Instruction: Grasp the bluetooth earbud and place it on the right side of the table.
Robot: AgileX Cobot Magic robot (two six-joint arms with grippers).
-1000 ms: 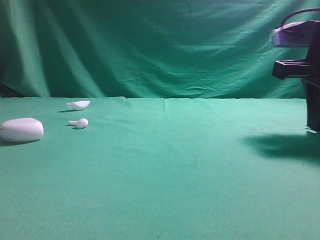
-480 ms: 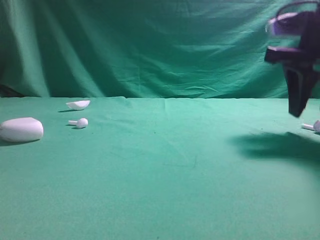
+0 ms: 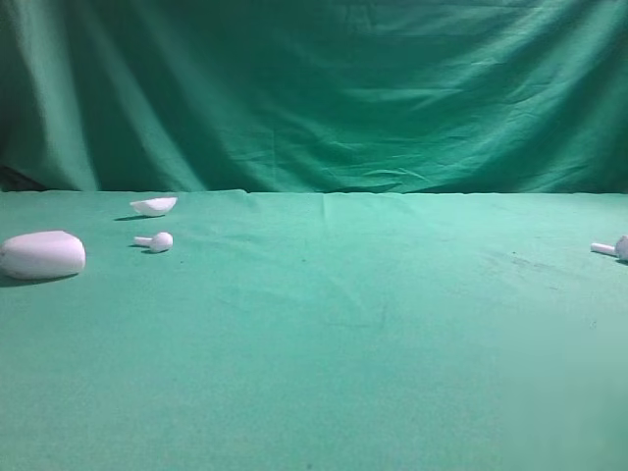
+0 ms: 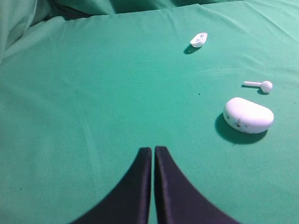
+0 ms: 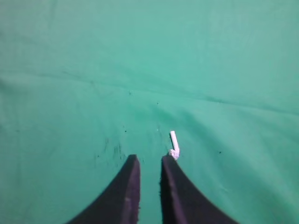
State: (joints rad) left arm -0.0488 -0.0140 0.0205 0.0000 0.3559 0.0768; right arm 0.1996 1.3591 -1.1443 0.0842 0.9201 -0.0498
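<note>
One bluetooth earbud [image 3: 613,247] lies on the green table [image 3: 343,343] at the far right edge of the exterior view, nothing touching it. In the right wrist view this earbud [image 5: 174,142] rests on the cloth just beyond the right fingertip, its head partly hidden by that finger. My right gripper [image 5: 150,158] is open, a narrow strip of bare cloth showing between the jaws. A second earbud [image 3: 157,240] lies at the left. My left gripper [image 4: 153,149] is shut and empty, well away from that earbud [image 4: 261,85]. Neither gripper shows in the exterior view.
A big white oval case [image 3: 41,254] sits at the far left, with a shallow white shell [image 3: 154,205] behind the left earbud. In the left wrist view the case [image 4: 248,115] and shell [image 4: 199,39] lie to the right. Green drape hangs behind the table.
The right arm lifted off the table's right side and left the exterior view. The earbud it uncovered stays lying at the right edge. The left-side objects have not moved.
</note>
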